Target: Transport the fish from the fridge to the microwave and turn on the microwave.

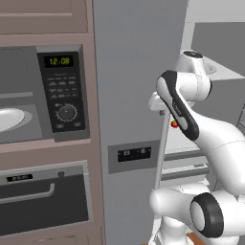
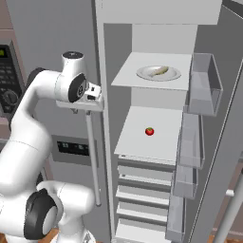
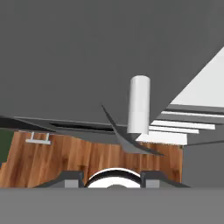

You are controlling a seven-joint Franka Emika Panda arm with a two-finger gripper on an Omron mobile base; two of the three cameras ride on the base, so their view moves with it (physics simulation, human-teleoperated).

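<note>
The fridge stands open, and the fish lies in a white bowl on its upper shelf. The fish's long axis runs roughly left to right. The hand is at the top of the door handle, so the fish lies to its right, slightly higher and deeper. The hand is released, not clenched.

A tiny red fruit sat alone on a white shelf, with a shallow white bowl one shelf up. An oven (dark, horizontal bar handle) sat low in the brown cabinetry, and wood flooring showed below.
</note>
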